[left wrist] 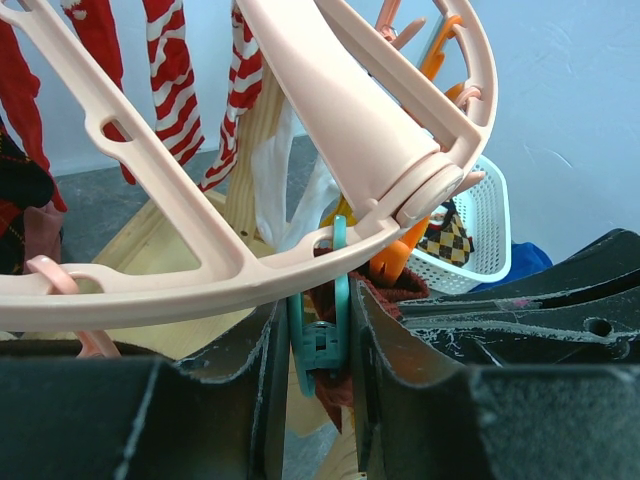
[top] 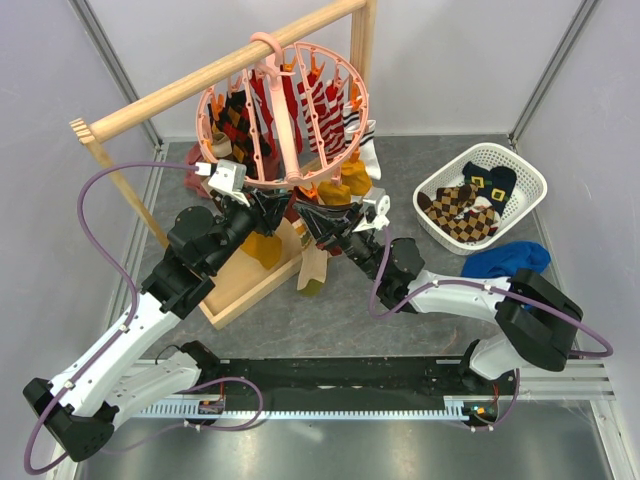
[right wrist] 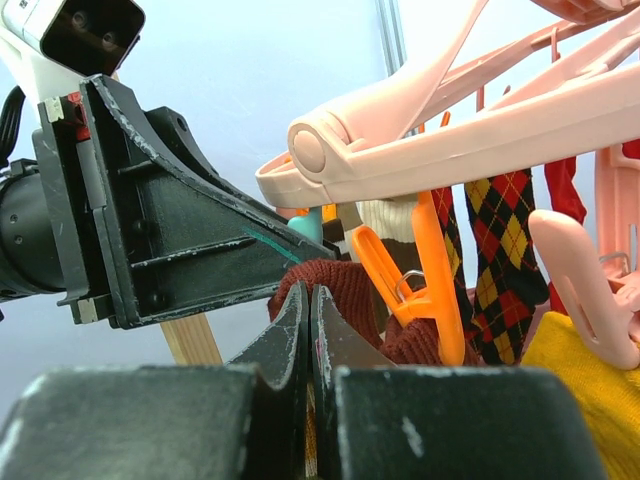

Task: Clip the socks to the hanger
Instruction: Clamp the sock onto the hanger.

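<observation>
The round salmon-pink hanger point(top: 283, 110) hangs from the wooden rail with several argyle and striped socks point(top: 318, 105) clipped to it. My left gripper point(top: 272, 208) is under its near rim, shut on a teal clip point(left wrist: 322, 345) and squeezing it. My right gripper point(top: 310, 218) is shut on the maroon cuff of a sock point(right wrist: 345, 285) and holds it up against that clip. The sock's tan foot point(top: 312, 268) hangs below. In the left wrist view the maroon cuff point(left wrist: 345, 300) sits right behind the teal clip, under the hanger ring point(left wrist: 200, 290).
The wooden rail point(top: 225, 70) and its base frame point(top: 245, 285) stand behind the left arm. A white basket point(top: 525, 180) with more argyle socks point(top: 465, 210) is at the right, a blue cloth point(top: 505, 258) in front of it. An orange clip point(right wrist: 430, 270) dangles beside the held cuff.
</observation>
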You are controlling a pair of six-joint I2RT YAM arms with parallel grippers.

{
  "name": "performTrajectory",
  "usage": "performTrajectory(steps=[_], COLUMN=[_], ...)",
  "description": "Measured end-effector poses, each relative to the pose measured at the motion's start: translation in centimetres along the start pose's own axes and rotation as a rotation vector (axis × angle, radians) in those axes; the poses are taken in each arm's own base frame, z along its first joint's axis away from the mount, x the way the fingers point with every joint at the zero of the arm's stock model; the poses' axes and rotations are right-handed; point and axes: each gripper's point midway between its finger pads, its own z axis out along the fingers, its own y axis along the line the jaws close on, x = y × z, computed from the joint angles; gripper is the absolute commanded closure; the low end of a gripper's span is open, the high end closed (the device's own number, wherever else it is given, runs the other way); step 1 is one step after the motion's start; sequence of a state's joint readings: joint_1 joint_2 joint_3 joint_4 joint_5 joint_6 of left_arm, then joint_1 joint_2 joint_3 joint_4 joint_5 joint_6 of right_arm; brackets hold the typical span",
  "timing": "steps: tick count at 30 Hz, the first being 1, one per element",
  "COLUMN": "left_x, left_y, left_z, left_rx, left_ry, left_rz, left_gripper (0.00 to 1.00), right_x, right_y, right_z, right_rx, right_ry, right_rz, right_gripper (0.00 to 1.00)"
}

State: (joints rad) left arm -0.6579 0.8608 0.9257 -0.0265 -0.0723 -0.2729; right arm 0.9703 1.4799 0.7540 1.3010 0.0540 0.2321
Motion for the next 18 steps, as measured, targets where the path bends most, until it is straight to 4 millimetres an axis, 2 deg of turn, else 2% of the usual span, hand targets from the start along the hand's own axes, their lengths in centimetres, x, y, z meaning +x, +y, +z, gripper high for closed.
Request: performTrajectory(steps=[9,12,15,18], left_x=[0.0,0.0,-0.1,-0.2], left_y=[0.0,0.0,0.0,0.1], left_z=[-0.1,-0.1,-0.3,-0.5], left_rx=[0.001,0.001,0.002,0.002], left_ry=[-0.002,-0.003,-0.007,-0.011], left_rz=[-0.001,-0.001,-0.002,-0.007], left_gripper=[0.96,0.82,0.59,0.45], right_x=[0.9,1.3,1.4,1.4], right_y=[-0.2,-0.2,-0.2,-0.2], right_z=[-0.1,-0.1,-0.1,-0.1], right_rx=[0.003,0.003,0.003,0.002], right_ry=[0.017,0.027,0.029,0.029], right_rz=[0.008,0.008,0.009,0.010], right_gripper=[1.00,1.00,0.99,0.98])
